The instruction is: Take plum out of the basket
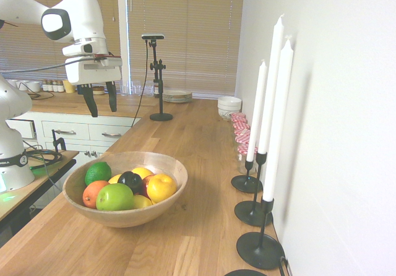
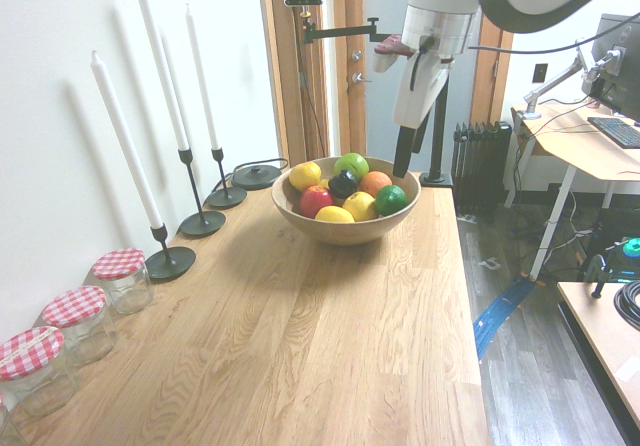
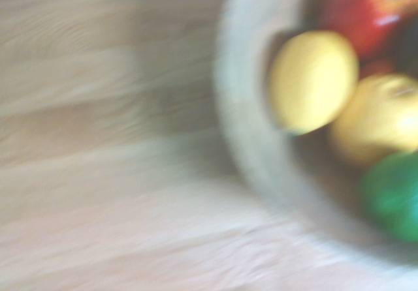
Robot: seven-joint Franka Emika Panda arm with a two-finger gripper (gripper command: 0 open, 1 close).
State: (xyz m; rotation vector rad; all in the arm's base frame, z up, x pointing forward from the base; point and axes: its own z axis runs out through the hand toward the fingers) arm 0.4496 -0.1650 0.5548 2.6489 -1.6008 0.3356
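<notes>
Dark purple-black plum (image 1: 130, 179), light-brown wood basket (image 1: 162, 209), red-white checked jar lids (image 2: 117, 262).

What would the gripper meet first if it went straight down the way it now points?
Probably the bare wooden counter just beside the basket, or the basket's rim. The open gripper hangs high, and the wrist view shows mostly counter with the rim at one side. Depth is uncertain.

Plum (image 1: 130, 180), small, glossy, near-black, sits mid-pile among the other fruit in the basket (image 1: 162, 163), a wide shallow wooden bowl, lower left of frame, upright.
</notes>
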